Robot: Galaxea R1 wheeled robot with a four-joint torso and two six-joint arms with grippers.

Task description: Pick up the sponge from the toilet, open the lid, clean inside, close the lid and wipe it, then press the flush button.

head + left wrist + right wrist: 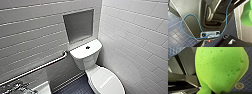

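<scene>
The white toilet (93, 65) stands in the corner in the head view. Its oval lid (107, 81) lies shut over the bowl. A dark flush button (87, 47) sits on top of the boxy tank (83, 56). The bright green sponge (220, 69) looms large in the right wrist view, squeezed narrow at one end where my right gripper (218, 92) is shut on it. It hangs above the dark blue tiled floor. A part of the sponge (247, 13) also shows in the left wrist view, beside my own dark body and a blue cable.
A metal grab bar (37, 67) runs along the left tiled wall, below a recessed niche (78, 25). The white tiled right wall (140, 42) stands close beside the toilet. A round floor drain (239, 85) sits in the blue tiles. A white fixture edge (43, 88) shows low on the left.
</scene>
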